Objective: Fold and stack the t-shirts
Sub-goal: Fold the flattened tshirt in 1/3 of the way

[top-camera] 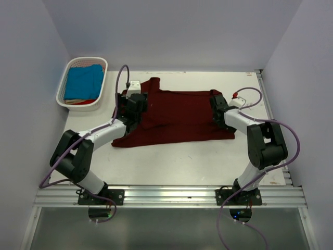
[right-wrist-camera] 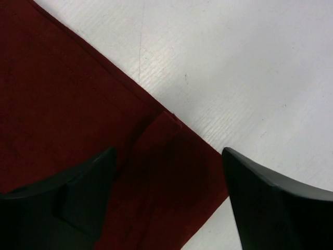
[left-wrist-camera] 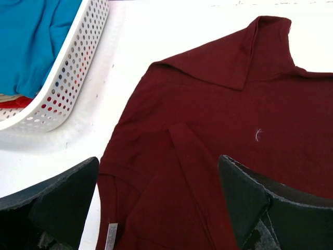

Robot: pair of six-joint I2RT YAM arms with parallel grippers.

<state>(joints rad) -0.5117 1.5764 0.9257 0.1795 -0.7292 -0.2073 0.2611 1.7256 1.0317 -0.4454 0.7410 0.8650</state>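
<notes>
The dark maroon t-shirt [top-camera: 177, 117] lies partly folded on the white table, one part sticking out at the back left. My left gripper [top-camera: 134, 112] is open over its left edge; the left wrist view shows the maroon t-shirt [left-wrist-camera: 208, 120] with its folds and label between my spread fingers [left-wrist-camera: 57, 203]. My right gripper [top-camera: 217, 112] is open over its right edge; the right wrist view shows a folded corner of the t-shirt [right-wrist-camera: 171, 166] between the fingers [right-wrist-camera: 281, 203]. The turquoise-blue t-shirt [top-camera: 83, 82] lies in the basket, also seen in the left wrist view [left-wrist-camera: 31, 41].
The white plastic basket [top-camera: 61, 91] stands at the table's back left, close to the left arm; its wall [left-wrist-camera: 67, 78] shows in the left wrist view, with red and beige cloth under the turquoise. White walls enclose the table. Bare tabletop [top-camera: 182, 161] lies in front of the shirt.
</notes>
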